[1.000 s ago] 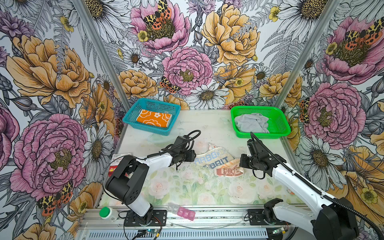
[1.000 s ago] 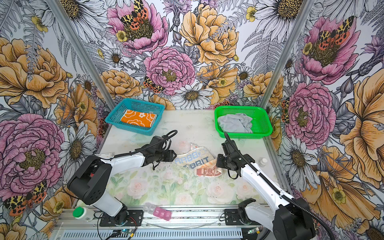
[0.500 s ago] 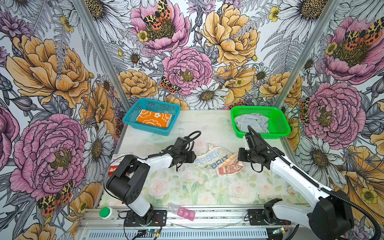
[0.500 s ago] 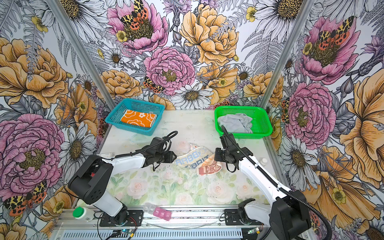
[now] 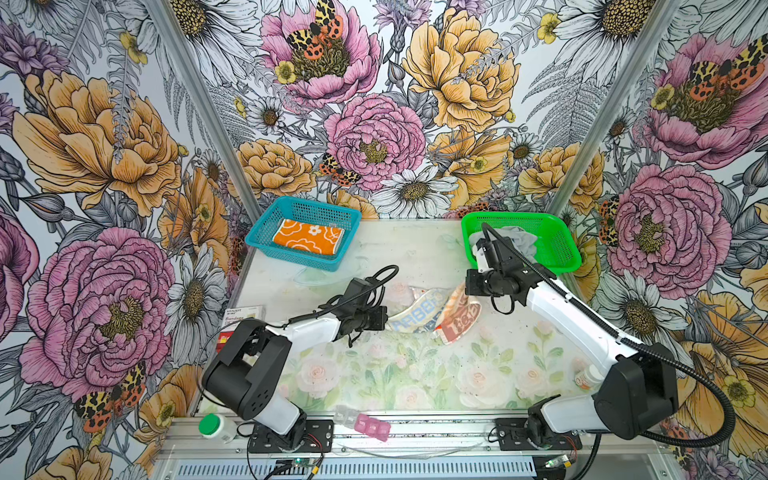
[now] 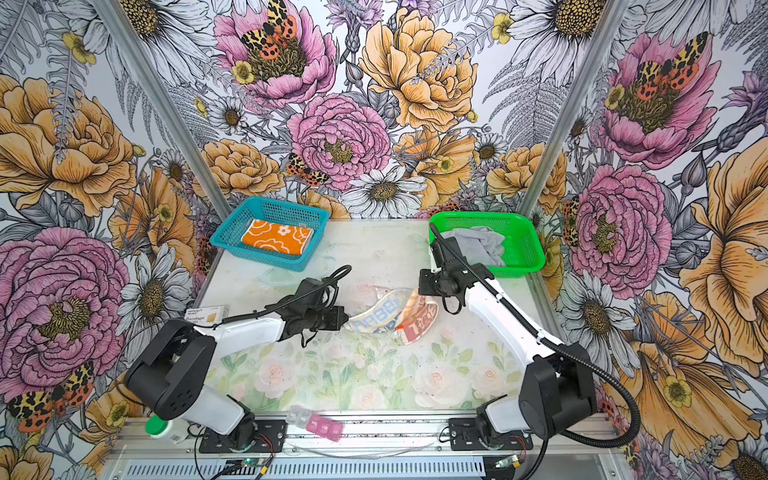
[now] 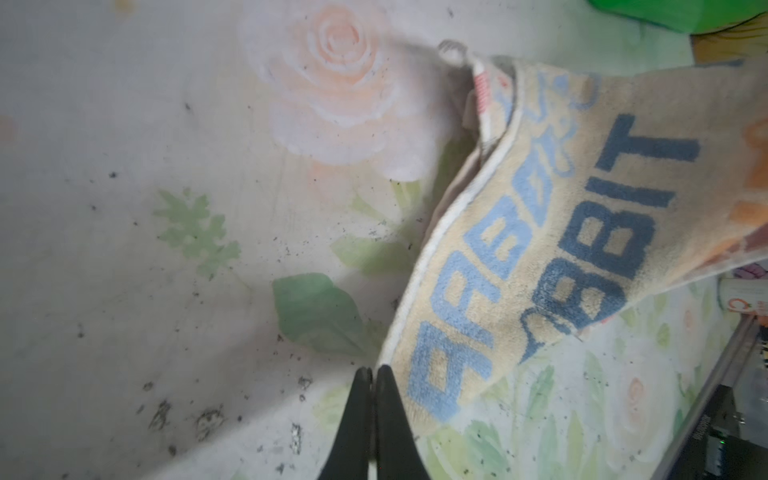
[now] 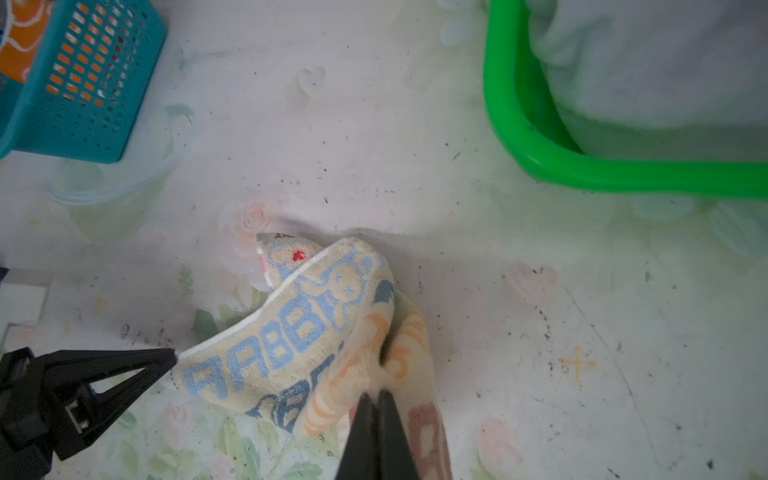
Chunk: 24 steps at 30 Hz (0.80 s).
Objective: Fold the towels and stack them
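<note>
Right gripper [image 8: 376, 394] clamped on RABBIT towel [image 8: 299, 332] — left gripper [image 7: 370, 370] closed, seemingly on its corner.

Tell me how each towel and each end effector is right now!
RABBIT towel, crumpled on the table between both end effectors.
orange flower towel, folded flat in the blue basket.
grey-white towel, bunched up, unfolded, in the green basket.
left end effector, shut, tips at the RABBIT towel's edge; grip unclear.
right end effector, shut on the RABBIT towel, pinching a fold.
</note>
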Available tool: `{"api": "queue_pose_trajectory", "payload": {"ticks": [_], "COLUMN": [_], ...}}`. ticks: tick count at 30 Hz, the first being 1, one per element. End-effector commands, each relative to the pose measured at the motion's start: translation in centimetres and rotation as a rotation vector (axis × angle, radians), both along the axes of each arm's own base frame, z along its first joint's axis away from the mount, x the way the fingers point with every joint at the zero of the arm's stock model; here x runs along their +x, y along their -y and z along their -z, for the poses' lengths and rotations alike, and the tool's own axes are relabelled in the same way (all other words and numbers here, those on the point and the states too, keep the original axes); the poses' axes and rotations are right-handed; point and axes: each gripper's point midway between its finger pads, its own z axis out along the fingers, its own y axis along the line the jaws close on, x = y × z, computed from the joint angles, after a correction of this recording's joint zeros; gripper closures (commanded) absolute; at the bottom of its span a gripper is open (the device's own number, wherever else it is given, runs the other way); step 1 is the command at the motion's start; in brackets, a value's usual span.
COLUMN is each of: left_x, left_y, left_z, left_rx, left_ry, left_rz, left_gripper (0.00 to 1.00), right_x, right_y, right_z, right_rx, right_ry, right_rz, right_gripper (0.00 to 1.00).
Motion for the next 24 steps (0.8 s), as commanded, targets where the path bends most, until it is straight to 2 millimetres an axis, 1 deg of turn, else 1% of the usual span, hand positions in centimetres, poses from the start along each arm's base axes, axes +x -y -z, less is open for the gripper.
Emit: {"api": "queue_pose_trajectory", "payload": {"ticks": [1,2,3,5,7,8,9,10,11,12,13,14,15,16,18,20,22,23,24], "left_x": [-1.1,-1.5,-1.9,-2.1,-2.1,-2.0,-1.9,-1.8,-1.6,-1.4,-1.3,-1.1,-1.0,-1.0,-1.2,-1.6,-2.0,-2.2,-2.4], "left_y": [0.2,-0.1,-0.8,-2.7,-4.5,-5.1,-5.6,-6.0,-6.4,-6.8,-7.2,-7.5,-7.7,-7.9,-8.0,-8.1,-8.2,-8.3,-8.4], "left_z": [-5.5,-6.2,-6.5,-6.6,-5.9,-5.5,-5.0,-4.5,-4.1,-3.6,-3.1,-2.8,-2.5,-2.2,-1.8,-1.4,-1.2,-0.9,-0.8], "left_rx": [-0.099,-0.112,-0.108,-0.088,-0.06,-0.056,-0.05,-0.039,-0.028,-0.013,0.005,0.017,0.031,0.042,0.056,0.058,0.058,0.061,0.061], "left_ry": [0.088,0.102,0.112,0.124,0.132,0.126,0.118,0.118,0.119,0.12,0.12,0.123,0.122,0.118,0.109,0.103,0.101,0.099,0.1], "left_rz": [-0.008,-0.02,-0.055,-0.139,-0.215,-0.245,-0.274,-0.299,-0.322,-0.346,-0.367,-0.383,-0.397,-0.403,-0.402,-0.401,-0.401,-0.401,-0.402], "left_gripper": [1.0,1.0,1.0,1.0,1.0,1.0,1.0,1.0,1.0,1.0,1.0,1.0,1.0,1.0,1.0,1.0,1.0,1.0,1.0], "right_x": [3.0,3.8,5.0,7.3,10.5,11.9,13.3,14.6,15.6,16.4,17.0,17.1,16.8,16.1,14.1,11.2,7.5,6.0,4.1], "right_y": [-2.0,-2.3,-2.7,-3.8,-5.7,-6.3,-7.3,-8.5,-9.3,-10.1,-10.9,-11.4,-11.6,-11.8,-11.6,-11.0,-10.0,-9.7,-9.3], "right_z": [-7.0,-8.0,-8.9,-9.0,-7.1,-5.8,-4.1,-2.5,-1.0,0.4,1.9,3.0,3.8,4.6,5.1,5.8,6.8,7.3,8.2], "right_rx": [0.05,0.053,0.053,0.047,0.068,0.081,0.109,0.144,0.162,0.181,0.192,0.181,0.162,0.134,0.061,0.018,-0.007,-0.007,0.003], "right_ry": [0.154,0.175,0.197,0.208,0.175,0.15,0.114,0.085,0.061,0.036,0.014,0.0,-0.013,-0.025,-0.034,-0.069,-0.12,-0.137,-0.166], "right_rz": [-0.074,-0.079,-0.083,-0.112,-0.163,-0.171,-0.193,-0.224,-0.239,-0.248,-0.259,-0.259,-0.26,-0.262,-0.263,-0.26,-0.242,-0.234,-0.226], "right_gripper": [1.0,1.0,1.0,0.99,1.0,1.0,0.91,0.72,0.5,0.35,0.25,0.2,0.11,0.09,0.08,0.08,0.09,0.1,0.13]}}
